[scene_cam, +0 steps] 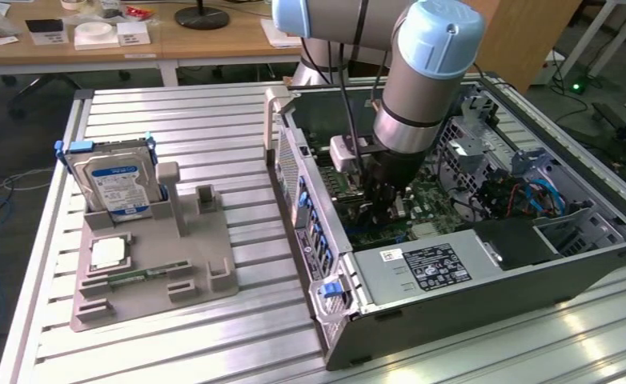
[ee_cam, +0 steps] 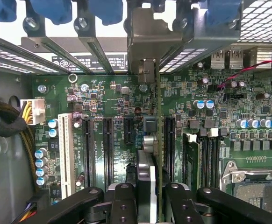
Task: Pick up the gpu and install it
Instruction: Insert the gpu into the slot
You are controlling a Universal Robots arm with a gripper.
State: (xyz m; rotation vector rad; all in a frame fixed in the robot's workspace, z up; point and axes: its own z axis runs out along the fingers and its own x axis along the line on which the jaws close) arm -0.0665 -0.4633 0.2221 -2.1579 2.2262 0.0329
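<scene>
The gpu stands on edge between my fingers, seen edge-on as a thin card. Its silver end bracket reaches the case's rear slot openings. My gripper is shut on the gpu just above the green motherboard, in line with the black expansion slots. Whether the card's edge sits in a slot cannot be told. In the exterior view my gripper reaches down into the open computer case, and the card is mostly hidden behind it.
A grey holder lies on the slatted table at the exterior view's left, with a blue-labelled hard drive standing in it and a green memory stick lying flat. Inside the case are a power supply, cables and memory modules.
</scene>
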